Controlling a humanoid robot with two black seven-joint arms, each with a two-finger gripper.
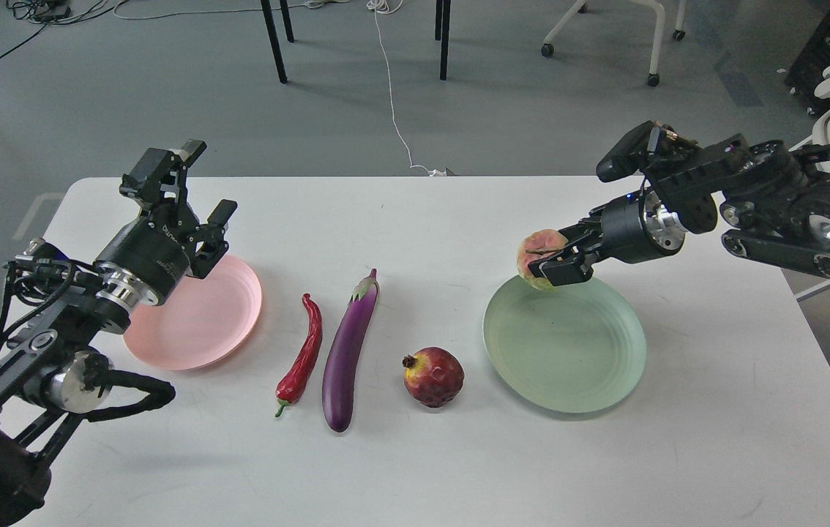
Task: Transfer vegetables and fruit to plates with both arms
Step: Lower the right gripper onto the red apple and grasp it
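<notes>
My right claw (560,265) is clenched on the lumpy yellow-green and pink fruit (538,258), held in the air over the far rim of the green plate (565,350). To do this well I should carry it nearer the plate's middle and lower it close before releasing, since a round fruit may roll off the shallow rim. My left claw (204,183) hangs released above the pink plate (203,322).

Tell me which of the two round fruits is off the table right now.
The lumpy yellow-green and pink fruit, gripped by the right gripper above the pale green plate's far rim. The dark red pomegranate rests on the white table.
</notes>
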